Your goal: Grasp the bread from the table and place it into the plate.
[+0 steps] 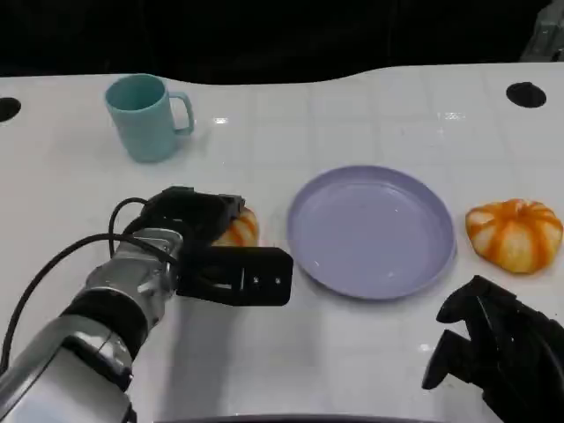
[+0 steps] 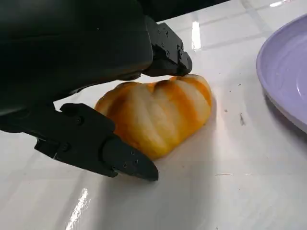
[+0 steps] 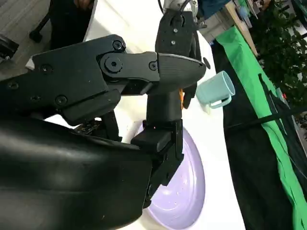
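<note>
the table [image 1: 370, 352] is white and glossy. a lavender plate [image 1: 371, 231] sits right of centre on it, with nothing in it. a teal mug [image 1: 146, 115] stands upright toward the far left, handle pointing toward the plate side.

two orange-and-white striped buns are present. one bread [image 1: 240, 228] lies on the table just left of the plate, apart from its rim. a second bun [image 1: 515, 233] lies on the table just right of the plate, close to the rim but not on it.

the left hand [image 1: 211, 251] is at the first bread. in the left wrist view the bread [image 2: 158, 112] rests on the table surface with one black fingertip [image 2: 180, 60] touching its far top edge and another finger [image 2: 127, 160] low on the table at its near side, very close to or touching it. the fingers bracket the bread on both sides; whether they are actually squeezing it cannot be told. the plate's edge [image 2: 283, 81] shows near the bread.

the right hand [image 1: 493, 348] hovers low at the near right of the table, in front of the second bun and well apart from it. its fingers [image 3: 165, 158] are curled inward with nothing in them. the right wrist view also shows the plate [image 3: 184, 191] and the mug [image 3: 216, 88] beyond the fingers.
</note>
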Controlling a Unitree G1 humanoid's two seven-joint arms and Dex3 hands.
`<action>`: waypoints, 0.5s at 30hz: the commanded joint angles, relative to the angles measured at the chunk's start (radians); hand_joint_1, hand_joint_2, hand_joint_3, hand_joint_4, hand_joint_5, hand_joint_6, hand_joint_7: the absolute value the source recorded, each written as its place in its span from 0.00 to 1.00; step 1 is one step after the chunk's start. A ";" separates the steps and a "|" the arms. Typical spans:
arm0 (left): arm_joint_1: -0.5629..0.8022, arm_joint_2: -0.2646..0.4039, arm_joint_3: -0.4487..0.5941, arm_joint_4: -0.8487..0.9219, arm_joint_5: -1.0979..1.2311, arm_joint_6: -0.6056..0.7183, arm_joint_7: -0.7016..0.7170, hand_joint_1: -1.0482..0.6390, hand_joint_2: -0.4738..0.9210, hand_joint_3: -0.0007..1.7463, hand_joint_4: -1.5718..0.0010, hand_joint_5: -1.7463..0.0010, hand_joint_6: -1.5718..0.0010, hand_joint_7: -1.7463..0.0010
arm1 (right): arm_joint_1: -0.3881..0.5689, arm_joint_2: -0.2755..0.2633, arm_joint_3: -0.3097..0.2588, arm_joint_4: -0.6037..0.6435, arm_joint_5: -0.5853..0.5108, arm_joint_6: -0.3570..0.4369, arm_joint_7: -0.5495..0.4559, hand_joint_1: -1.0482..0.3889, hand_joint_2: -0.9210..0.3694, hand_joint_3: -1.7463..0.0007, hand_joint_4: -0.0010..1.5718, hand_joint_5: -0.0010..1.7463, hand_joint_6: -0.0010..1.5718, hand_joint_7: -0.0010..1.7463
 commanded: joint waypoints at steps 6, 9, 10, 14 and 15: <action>-0.001 0.018 0.026 0.042 -0.061 -0.073 0.121 0.49 1.00 0.03 0.54 0.36 0.36 0.92 | 0.014 -0.009 -0.007 -0.013 0.017 -0.002 0.012 0.42 0.00 0.77 0.41 1.00 0.33 0.90; 0.009 0.028 0.023 0.041 -0.058 -0.111 0.212 0.51 1.00 0.08 0.46 0.04 0.47 0.34 | 0.013 -0.011 -0.006 -0.012 0.016 -0.003 0.014 0.42 0.00 0.77 0.41 1.00 0.33 0.90; 0.012 0.032 0.023 0.040 -0.059 -0.126 0.238 0.51 1.00 0.10 0.46 0.02 0.52 0.26 | 0.011 -0.011 -0.006 -0.010 0.016 -0.004 0.015 0.42 0.00 0.76 0.41 1.00 0.33 0.90; 0.009 0.038 0.033 0.037 -0.071 -0.158 0.300 0.53 0.98 0.13 0.47 0.00 0.62 0.05 | 0.007 -0.010 -0.006 -0.006 0.012 -0.004 0.012 0.42 0.00 0.76 0.41 1.00 0.32 0.91; 0.006 0.040 0.033 0.036 -0.073 -0.163 0.312 0.54 0.97 0.12 0.47 0.00 0.63 0.02 | 0.006 -0.009 -0.006 -0.005 0.010 -0.005 0.009 0.42 0.00 0.76 0.41 1.00 0.32 0.91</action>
